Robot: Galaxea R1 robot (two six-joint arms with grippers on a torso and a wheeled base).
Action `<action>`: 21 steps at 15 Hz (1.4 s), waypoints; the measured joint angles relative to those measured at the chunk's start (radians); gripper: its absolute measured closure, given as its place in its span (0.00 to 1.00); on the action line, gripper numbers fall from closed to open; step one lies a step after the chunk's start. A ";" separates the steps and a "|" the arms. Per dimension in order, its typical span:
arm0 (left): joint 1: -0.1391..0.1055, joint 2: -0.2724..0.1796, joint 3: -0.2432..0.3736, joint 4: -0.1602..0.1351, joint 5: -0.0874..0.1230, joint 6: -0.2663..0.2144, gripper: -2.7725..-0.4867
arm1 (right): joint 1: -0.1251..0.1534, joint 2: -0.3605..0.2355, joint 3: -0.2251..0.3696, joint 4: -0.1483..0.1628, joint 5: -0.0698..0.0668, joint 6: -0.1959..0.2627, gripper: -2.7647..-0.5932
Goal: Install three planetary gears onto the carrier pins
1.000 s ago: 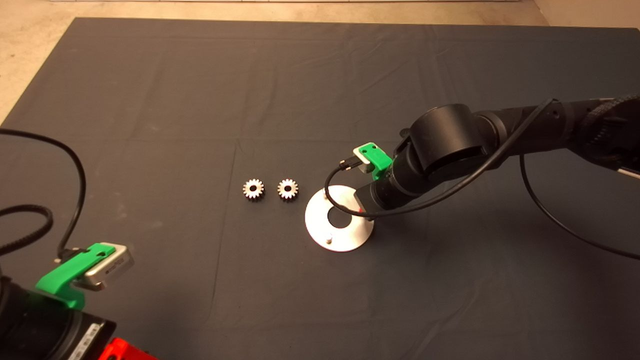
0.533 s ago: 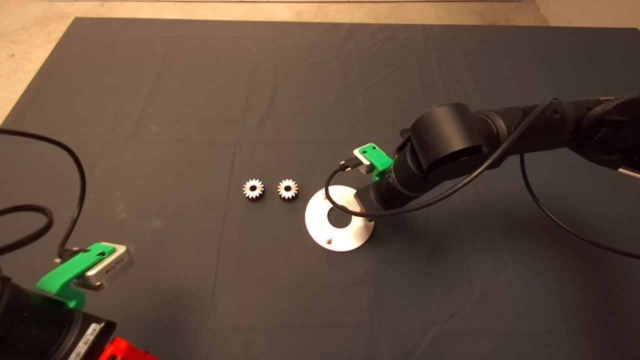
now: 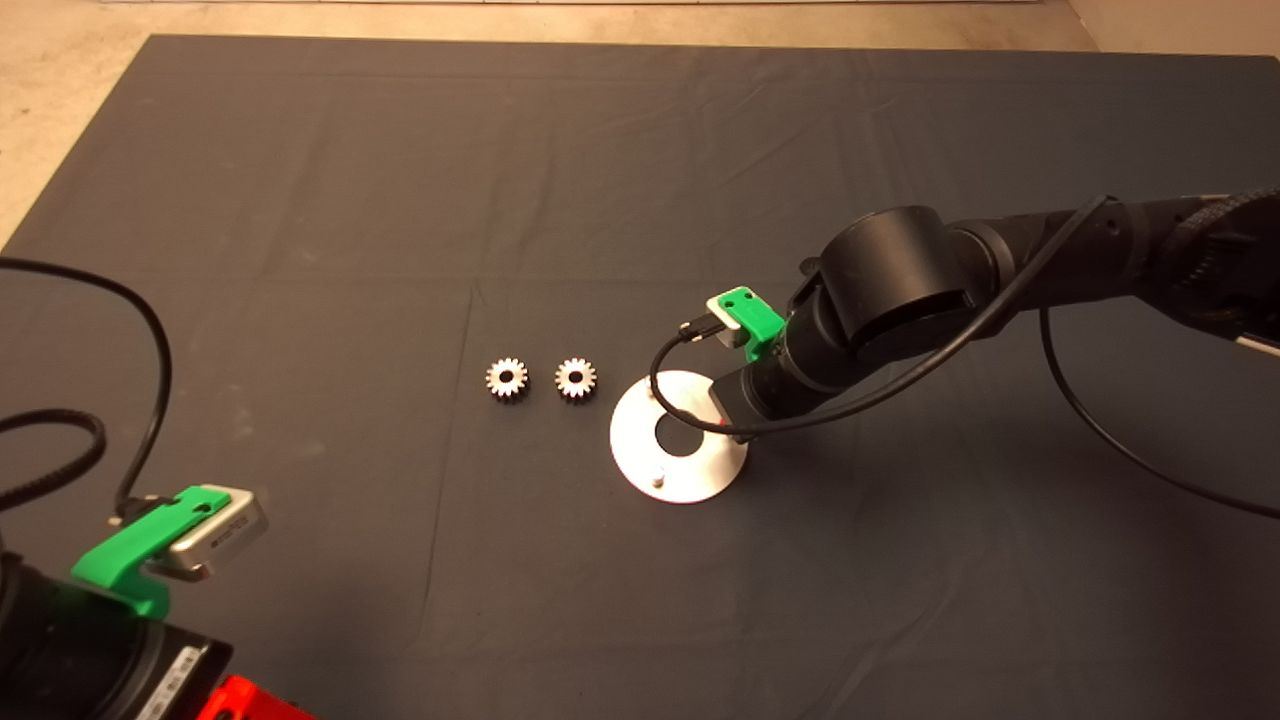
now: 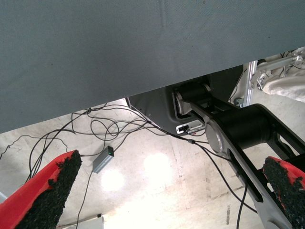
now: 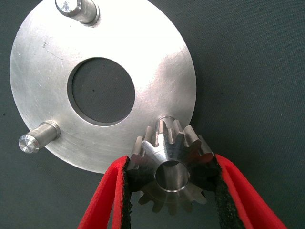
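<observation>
While the right gripper clamps 1 gear, its bore sits just short of the third pin; the left gripper, parked, gapes open.

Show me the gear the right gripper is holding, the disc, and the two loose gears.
Held gear (image 5: 171, 174): right wrist view, its top face beside the bore.
Disc (image 5: 157, 62): right wrist view, bare flat face.
Loose gears (image 3: 507, 378): head view, the left one's toothed ring.
</observation>
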State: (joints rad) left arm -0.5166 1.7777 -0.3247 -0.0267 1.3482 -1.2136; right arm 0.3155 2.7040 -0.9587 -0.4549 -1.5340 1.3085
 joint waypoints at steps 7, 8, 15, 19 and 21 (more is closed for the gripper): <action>0.000 0.000 0.000 0.000 0.000 0.000 0.00 | -0.007 0.000 0.000 0.000 0.000 0.000 0.84; 0.000 0.000 0.000 0.000 0.000 0.000 0.00 | -0.009 0.000 0.000 0.000 0.000 0.000 0.84; 0.000 0.000 0.000 0.000 -0.004 0.001 0.00 | -0.019 0.000 0.002 0.000 -0.001 0.000 0.83; 0.000 0.000 0.000 0.000 -0.005 0.001 0.00 | -0.022 0.001 0.003 -0.008 -0.002 0.000 0.84; 0.000 0.000 0.000 0.000 -0.005 0.001 0.00 | -0.022 0.001 0.004 -0.013 -0.002 -0.006 0.84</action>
State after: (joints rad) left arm -0.5166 1.7777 -0.3247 -0.0264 1.3432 -1.2128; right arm 0.2934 2.7047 -0.9549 -0.4681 -1.5364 1.3026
